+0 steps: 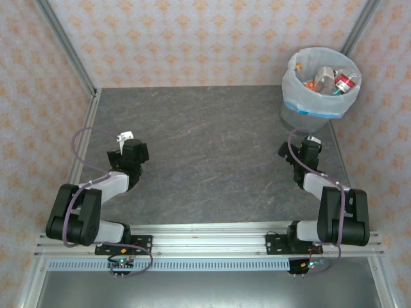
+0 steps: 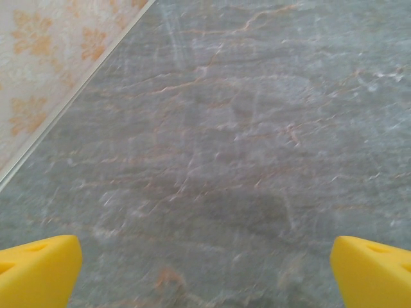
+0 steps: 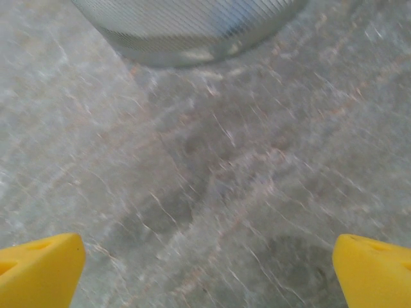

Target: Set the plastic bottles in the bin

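The round grey-blue bin (image 1: pixel 297 115), lined with a translucent white bag, stands at the table's far right corner. Several plastic bottles (image 1: pixel 329 81) lie heaped inside it, showing red and orange labels. My right gripper (image 1: pixel 307 142) hovers just in front of the bin, open, with bare tabletop between its yellow fingertips (image 3: pixel 38 269). The bin's ribbed base (image 3: pixel 186 29) sits at the top of the right wrist view. My left gripper (image 1: pixel 126 142) rests over the left side of the table, open, and its yellow fingertips (image 2: pixel 38 269) stand wide over bare stone.
The dark grey marbled tabletop (image 1: pixel 205 154) is bordered by patterned walls on three sides, with metal frame posts at the back corners. A wall edge (image 2: pixel 58 109) runs close along the left gripper's left side. An aluminium rail (image 1: pixel 205 237) carries both arm bases.
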Available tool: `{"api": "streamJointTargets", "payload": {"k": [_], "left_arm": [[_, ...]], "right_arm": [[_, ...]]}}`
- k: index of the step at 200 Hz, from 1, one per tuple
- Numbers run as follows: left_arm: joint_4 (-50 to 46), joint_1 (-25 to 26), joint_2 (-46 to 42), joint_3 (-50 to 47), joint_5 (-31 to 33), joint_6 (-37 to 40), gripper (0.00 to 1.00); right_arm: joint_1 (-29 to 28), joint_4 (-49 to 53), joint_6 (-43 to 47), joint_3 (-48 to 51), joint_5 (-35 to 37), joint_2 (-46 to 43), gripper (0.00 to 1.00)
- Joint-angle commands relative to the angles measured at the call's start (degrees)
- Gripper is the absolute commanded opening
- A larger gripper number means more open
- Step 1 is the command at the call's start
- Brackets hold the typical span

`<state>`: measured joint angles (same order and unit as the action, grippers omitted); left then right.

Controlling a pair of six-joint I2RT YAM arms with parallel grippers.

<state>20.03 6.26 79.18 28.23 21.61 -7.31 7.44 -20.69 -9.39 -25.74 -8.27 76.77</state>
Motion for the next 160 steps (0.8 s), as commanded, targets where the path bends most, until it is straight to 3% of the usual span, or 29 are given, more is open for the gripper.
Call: {"api": "streamJointTargets", "payload": {"k": [1, 20, 28, 42, 51, 73, 130, 160], "left_arm": [[8.04, -0.34, 1.85, 1.91, 0.44, 4.35, 1.0], [20.23, -1.45, 5.63, -1.98, -4.13, 6.29, 1.0], [19.31, -1.69, 4.56, -2.88, -7.28, 6.27, 1.0], [27.73, -1.7, 7.49, -5.59, -6.8, 6.96, 1.0], [22.79, -1.84, 6.17, -4.42, -7.05, 6.06, 1.0], [25.66, -1.8, 6.6, -5.43, -2.9, 4.75, 1.0], [24.68, -1.7, 6.34, -5.2, -2.57, 4.51, 1.0], [24.8, -1.7, 6.33, -5.2, -2.62, 4.62, 1.0]], "right_arm": [[0.2, -13.27, -0.96, 2.73, -1.41, 0.19, 0.99], [0.16, -13.78, 1.14, 2.84, -2.08, -0.1, 0.99], [0.1, -14.47, 2.61, 2.96, -2.35, -0.18, 0.99], [-0.02, -17.21, 4.54, 3.69, -2.84, 0.21, 0.99], [-0.27, -20.48, 6.0, 4.55, -3.66, 0.77, 0.99], [-1.81, -27.66, 8.82, 6.84, -4.06, 3.66, 0.99], [-7.08, -41.43, 13.67, 11.52, 0.29, 9.77, 0.99], [-7.38, -27.17, 9.73, 3.29, 10.73, 10.86, 0.99]]}}
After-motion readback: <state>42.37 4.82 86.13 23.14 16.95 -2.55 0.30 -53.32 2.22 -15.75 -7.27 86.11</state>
